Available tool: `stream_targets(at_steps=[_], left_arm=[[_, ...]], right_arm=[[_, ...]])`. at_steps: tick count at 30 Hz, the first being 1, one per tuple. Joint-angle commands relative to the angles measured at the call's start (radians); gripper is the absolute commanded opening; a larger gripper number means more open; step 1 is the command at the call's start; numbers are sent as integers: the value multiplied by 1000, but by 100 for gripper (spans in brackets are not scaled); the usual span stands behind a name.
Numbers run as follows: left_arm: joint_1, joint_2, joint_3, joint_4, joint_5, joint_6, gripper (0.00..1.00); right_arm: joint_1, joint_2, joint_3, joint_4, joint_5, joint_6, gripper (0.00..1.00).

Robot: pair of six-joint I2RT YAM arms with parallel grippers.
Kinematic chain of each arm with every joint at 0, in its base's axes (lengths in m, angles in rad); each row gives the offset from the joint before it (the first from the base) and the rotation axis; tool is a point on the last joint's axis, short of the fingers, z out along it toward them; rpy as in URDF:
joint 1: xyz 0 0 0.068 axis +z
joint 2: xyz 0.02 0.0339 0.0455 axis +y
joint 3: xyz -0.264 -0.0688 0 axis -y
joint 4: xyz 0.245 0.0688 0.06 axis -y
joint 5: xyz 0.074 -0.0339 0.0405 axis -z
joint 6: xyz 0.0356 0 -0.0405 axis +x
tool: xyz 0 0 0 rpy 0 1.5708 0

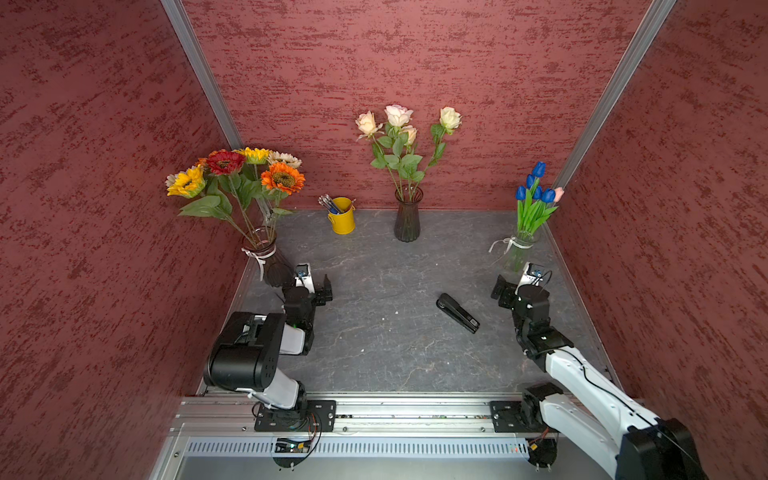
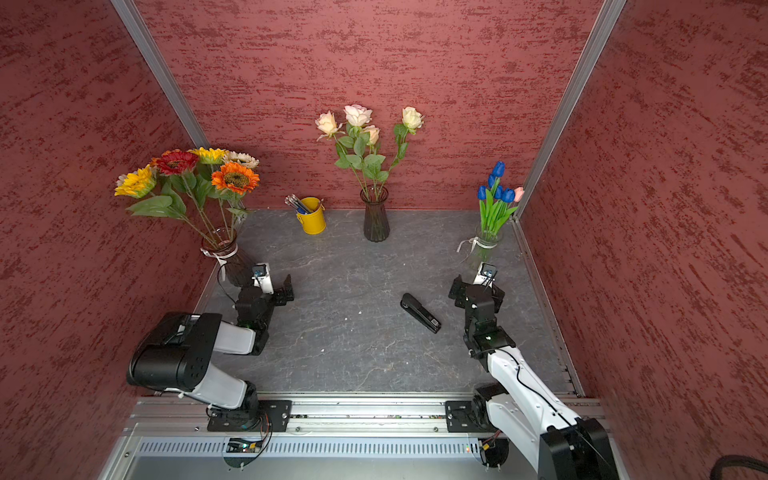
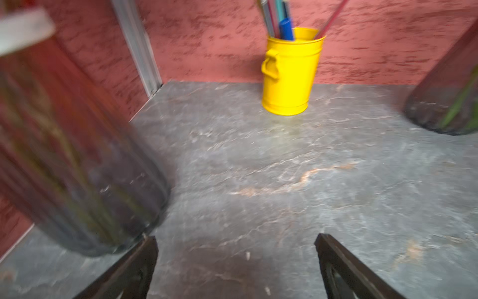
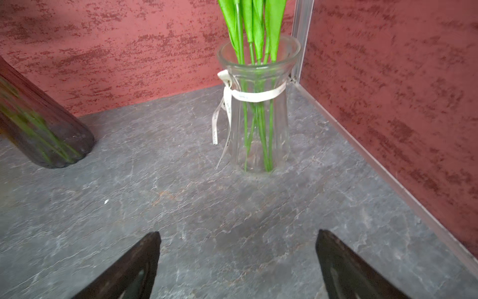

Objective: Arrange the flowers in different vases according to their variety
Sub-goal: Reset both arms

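Note:
In both top views, several sunflowers (image 1: 232,170) stand in a dark ribbed vase with a white ribbon (image 1: 266,257) at the left wall. Cream and pale pink roses (image 1: 399,120) fill a dark vase (image 1: 408,220) at the back centre. Blue tulips and one pink tulip (image 1: 538,191) stand in a clear vase with a white ribbon (image 1: 517,249) at the right. My left gripper (image 1: 313,286) is open and holds nothing, right beside the sunflower vase (image 3: 77,168). My right gripper (image 1: 517,286) is open and holds nothing, in front of the clear vase (image 4: 258,116). Bare tabletop shows between both pairs of fingers.
A yellow bucket with pens (image 1: 343,216) stands at the back, left of the rose vase. A black stapler (image 1: 457,312) lies on the grey table left of my right arm. Red walls enclose three sides, and a metal rail (image 1: 374,415) runs along the front.

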Motion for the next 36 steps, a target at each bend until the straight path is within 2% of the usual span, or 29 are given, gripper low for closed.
stream_targets(at_steps=[1, 3, 4, 6, 9, 10, 11, 12, 14, 20, 21, 26, 36], left_arm=[[-3, -7, 47, 60, -2, -23, 100], [-2, -3, 67, 29, -4, -26, 100], [-3, -4, 79, 5, -15, -27, 100], [-1, -3, 97, -28, -21, -33, 100], [-3, -3, 89, -12, -19, -28, 100], [-4, -5, 88, -16, -20, -30, 100], [-4, -6, 88, -18, -19, -31, 100], [-5, -3, 89, -13, -22, -28, 100], [-5, -6, 85, -10, -24, -30, 100], [-7, -5, 95, -26, -28, -28, 100], [-7, -4, 95, -27, -28, -28, 100], [-8, -3, 94, -25, -29, -28, 100], [-10, -3, 87, -11, -20, -21, 100]], right_arm=[[25, 31, -50, 271, 91, -131, 98], [31, 59, -82, 298, 124, -136, 99], [32, 81, -119, 371, 139, -133, 98], [32, 201, -200, 681, 140, -208, 99], [35, 516, -201, 1175, 150, -403, 98], [60, 582, -142, 1114, 173, -379, 98], [45, 626, -119, 1083, 52, -392, 98], [65, 703, -101, 1174, 77, -450, 98], [79, 677, -142, 1178, 77, -423, 99], [-75, 678, -172, 1166, -221, -311, 99], [-66, 716, -143, 1167, -203, -333, 99], [-80, 693, -119, 1093, -180, -304, 98], [-78, 694, -125, 1108, -181, -304, 98]])
